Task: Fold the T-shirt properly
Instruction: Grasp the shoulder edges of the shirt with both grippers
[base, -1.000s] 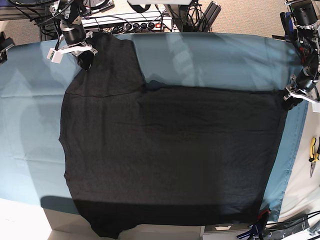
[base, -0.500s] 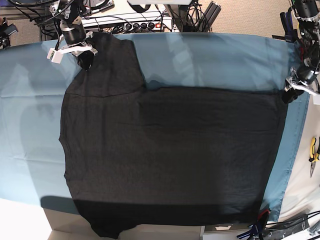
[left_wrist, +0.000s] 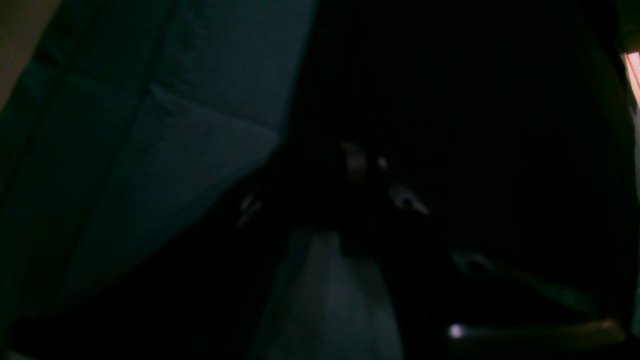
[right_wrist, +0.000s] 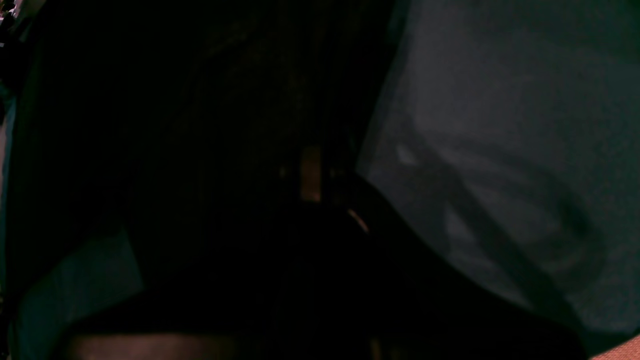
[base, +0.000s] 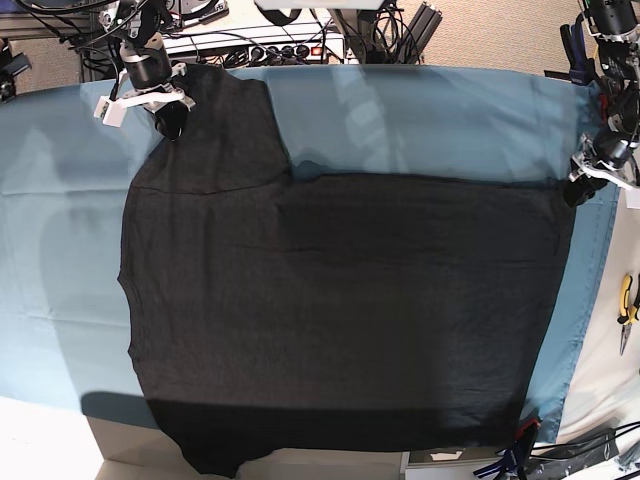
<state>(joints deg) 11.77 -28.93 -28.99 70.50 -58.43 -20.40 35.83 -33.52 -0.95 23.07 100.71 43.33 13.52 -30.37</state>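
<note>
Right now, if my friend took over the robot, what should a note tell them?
Right tool: at the far sleeve of the T-shirt, seemingly pinching it; the wrist view is too dark to confirm.
Left tool: at the shirt's far hem corner, grip equally unclear.
The shirt lies spread flat, plain side up, on the teal table cloth, its near edge hanging over the table front.
Done: shirt spread out. Left: every fold, sleeves first, probably.

Teal table cloth (base: 420, 120) over the table, beige floor (base: 500, 35) beside it, yellow-handled pliers (base: 626, 310) at the side
</note>
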